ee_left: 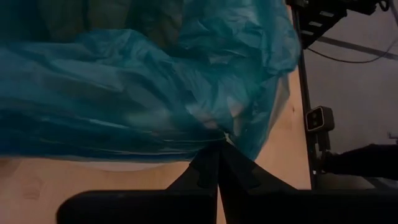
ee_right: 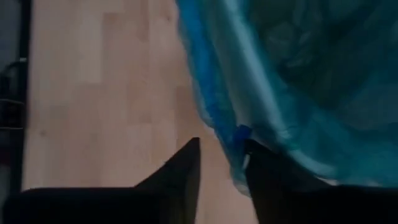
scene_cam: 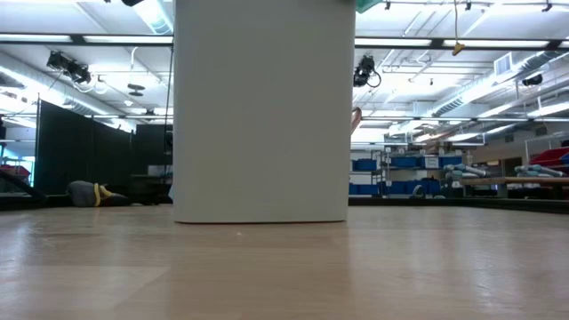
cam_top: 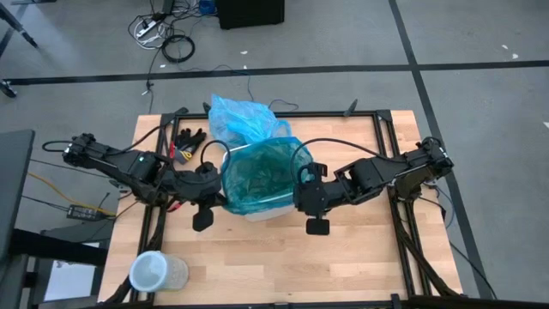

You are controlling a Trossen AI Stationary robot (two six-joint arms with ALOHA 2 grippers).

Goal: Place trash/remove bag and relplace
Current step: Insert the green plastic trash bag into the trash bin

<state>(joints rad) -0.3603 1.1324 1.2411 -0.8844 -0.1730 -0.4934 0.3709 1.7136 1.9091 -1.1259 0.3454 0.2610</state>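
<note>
Now pulling the teal bag (cam_top: 257, 176) over the white bin (scene_cam: 263, 111).
Left gripper (ee_left: 219, 163) pinching plastic, right gripper (ee_right: 221, 158) slightly spread around it; could rip if tugged hard.

A darker teal-green bag (cam_top: 257, 176) lines the white bin (scene_cam: 263, 111); sky-blue bag (cam_top: 243, 118), black gloves (cam_top: 189, 138).

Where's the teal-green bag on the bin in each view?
High: teal-green bag at table centre, between both grippers.
Low: barely in it; only the white bin shows.
Left wrist: fills the top, pinched by the left gripper.
Right wrist: upper right.
Shared landmark: wooden tabletop.
</note>
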